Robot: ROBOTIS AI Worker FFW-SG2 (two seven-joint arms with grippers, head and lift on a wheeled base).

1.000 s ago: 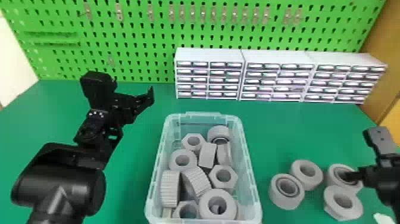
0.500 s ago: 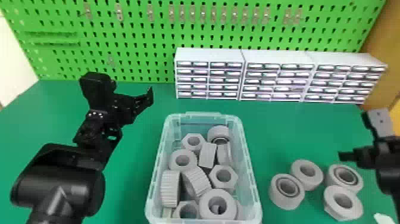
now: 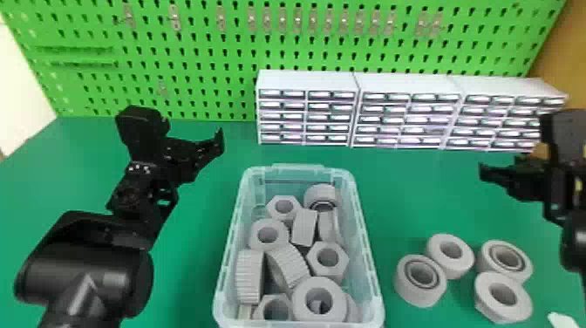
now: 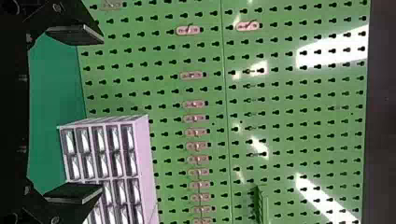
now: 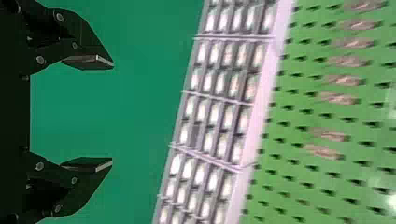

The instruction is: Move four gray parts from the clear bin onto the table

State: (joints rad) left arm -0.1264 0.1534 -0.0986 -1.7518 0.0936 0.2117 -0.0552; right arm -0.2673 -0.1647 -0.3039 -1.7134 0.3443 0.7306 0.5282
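Gray ring-shaped parts (image 3: 503, 294) beside clear plastic bin (image 3: 370, 279).

Black marks my left pincer (image 3: 212, 147) and my right pincer (image 3: 490, 173), against a plain green table (image 3: 414, 196), a brighter green pegboard (image 3: 218, 56) dotted with dark holes, and white cabinets (image 3: 307, 80) gridded in rows. Gray parts (image 3: 453, 267), some ribbed; clear bin (image 3: 301, 168).

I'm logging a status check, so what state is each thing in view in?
Left gripper: open, empty.
Right gripper: open, empty.
Clear bin: upright, uncovered, partly filled.
Gray parts in the bin: loosely heaped, at mixed angles.
Four gray parts on the table: grouped, holes upward.
Drawer cabinets: standing, no drawer visibly pulled out.
Pegboard: upright.
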